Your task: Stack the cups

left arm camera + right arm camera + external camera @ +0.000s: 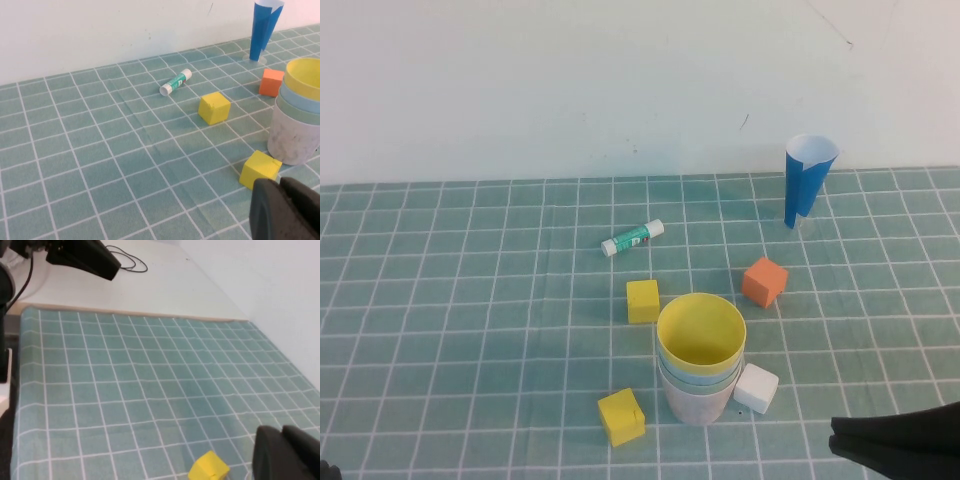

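The four cups stand nested in one upright stack at the table's front centre: the yellow cup [700,328] is on top, with the light blue cup's rim [692,370] under it, then the pale green cup's rim [696,383], then the pink cup [698,405] at the bottom. The stack also shows in the left wrist view [296,140]. My right gripper [834,441] is shut and empty, high at the front right, apart from the stack. My left gripper [279,183] is shut and empty at the front left, well away from the stack. In the right wrist view, my right gripper [281,430] is over bare mat.
A tall blue cone [807,176] stands at the back right. A glue stick [632,237] lies behind the stack. Two yellow cubes [642,300] [621,416], an orange cube [764,281] and a white cube [756,387] sit close around the stack.
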`<state>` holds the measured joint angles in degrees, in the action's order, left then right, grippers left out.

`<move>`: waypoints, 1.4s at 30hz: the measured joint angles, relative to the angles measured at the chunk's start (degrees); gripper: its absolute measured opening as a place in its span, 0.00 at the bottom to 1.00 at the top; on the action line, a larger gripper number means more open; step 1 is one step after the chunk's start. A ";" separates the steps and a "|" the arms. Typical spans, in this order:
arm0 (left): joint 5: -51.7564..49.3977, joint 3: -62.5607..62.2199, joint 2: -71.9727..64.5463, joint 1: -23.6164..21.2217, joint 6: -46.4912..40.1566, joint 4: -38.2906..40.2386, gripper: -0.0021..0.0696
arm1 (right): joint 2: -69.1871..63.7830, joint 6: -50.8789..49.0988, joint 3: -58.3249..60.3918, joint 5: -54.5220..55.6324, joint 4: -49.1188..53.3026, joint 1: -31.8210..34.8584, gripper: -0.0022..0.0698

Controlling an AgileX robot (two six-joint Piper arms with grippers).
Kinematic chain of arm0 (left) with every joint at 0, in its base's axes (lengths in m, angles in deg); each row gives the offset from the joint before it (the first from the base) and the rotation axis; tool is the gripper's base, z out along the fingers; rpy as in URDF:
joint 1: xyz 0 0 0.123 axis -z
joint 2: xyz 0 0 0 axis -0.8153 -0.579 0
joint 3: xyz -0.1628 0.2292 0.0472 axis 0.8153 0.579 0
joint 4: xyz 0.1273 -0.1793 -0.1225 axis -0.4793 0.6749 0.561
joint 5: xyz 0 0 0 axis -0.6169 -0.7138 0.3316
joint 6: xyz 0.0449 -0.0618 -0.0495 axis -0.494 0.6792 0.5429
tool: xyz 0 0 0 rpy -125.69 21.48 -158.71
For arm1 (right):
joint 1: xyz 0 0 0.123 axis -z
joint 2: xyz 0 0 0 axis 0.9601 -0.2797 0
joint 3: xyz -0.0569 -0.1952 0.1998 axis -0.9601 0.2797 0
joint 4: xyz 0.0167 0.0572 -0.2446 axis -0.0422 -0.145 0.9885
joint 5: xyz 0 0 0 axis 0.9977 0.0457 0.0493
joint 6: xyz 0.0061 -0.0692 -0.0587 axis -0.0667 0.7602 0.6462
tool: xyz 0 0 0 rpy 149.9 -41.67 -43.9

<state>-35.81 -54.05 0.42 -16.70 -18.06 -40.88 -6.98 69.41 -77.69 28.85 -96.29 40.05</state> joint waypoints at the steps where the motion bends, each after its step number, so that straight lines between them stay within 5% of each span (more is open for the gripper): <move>1: 0.00 0.00 0.00 0.00 0.00 0.00 0.03 | 0.00 0.11 0.00 0.00 0.00 0.00 0.06; 17: 0.76 1.22 0.00 0.00 0.00 0.00 0.03 | 5.30 0.15 6.44 27.74 3.34 -0.67 0.06; 22: 0.88 1.22 0.00 0.00 0.00 0.00 0.03 | 13.42 -19.81 12.05 36.29 20.12 1.99 0.06; 34: 1.07 1.22 0.00 0.00 0.00 0.00 0.03 | 41.50 -75.53 29.09 25.40 65.98 32.93 0.06; 42: 1.07 1.22 0.00 0.00 0.00 0.00 0.03 | 44.33 -91.40 29.71 10.74 74.71 40.83 0.06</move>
<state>-34.74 -52.84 0.42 -16.70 -18.06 -40.88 37.35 -21.98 -47.98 39.59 -21.57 80.88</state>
